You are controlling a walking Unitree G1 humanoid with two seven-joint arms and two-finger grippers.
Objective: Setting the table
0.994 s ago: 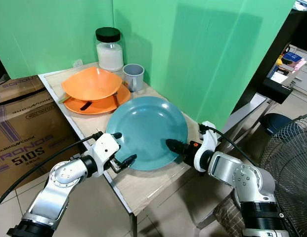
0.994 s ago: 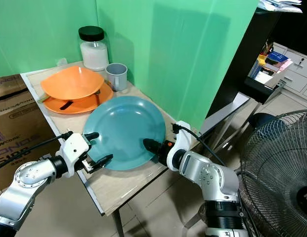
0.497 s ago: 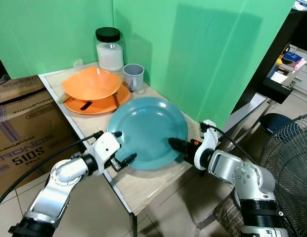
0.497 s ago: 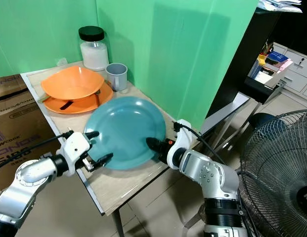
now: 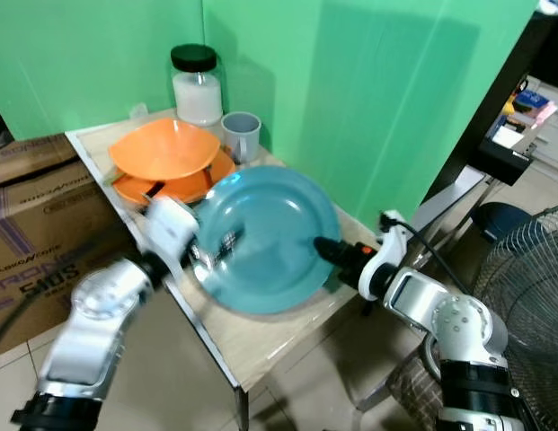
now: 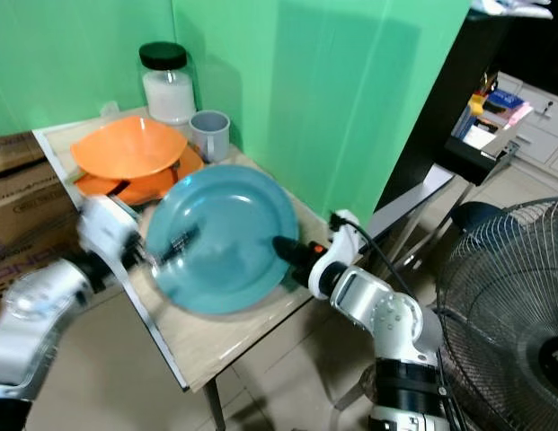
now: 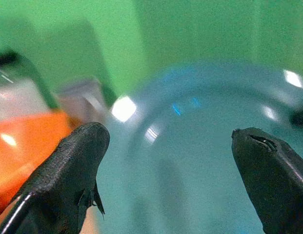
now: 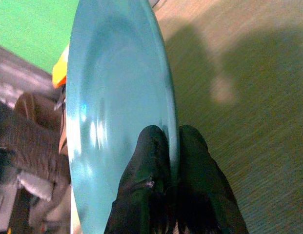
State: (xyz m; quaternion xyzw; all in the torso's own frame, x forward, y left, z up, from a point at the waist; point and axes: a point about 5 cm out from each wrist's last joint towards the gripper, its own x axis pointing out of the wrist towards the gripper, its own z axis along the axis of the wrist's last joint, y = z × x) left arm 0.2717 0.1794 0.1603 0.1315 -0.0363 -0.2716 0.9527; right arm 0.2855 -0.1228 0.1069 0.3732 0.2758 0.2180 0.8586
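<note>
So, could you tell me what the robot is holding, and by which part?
The right hand pinches the blue plate by its rim; the left hand is open beside it.

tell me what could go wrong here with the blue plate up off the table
1. The right end effector pinches only the thin rim of the blue plate, so it may slip or swing. The left end effector is open and not gripping.
2. The plate hangs close to the orange bowl and grey cup; a tilt toward them could knock them.
</note>
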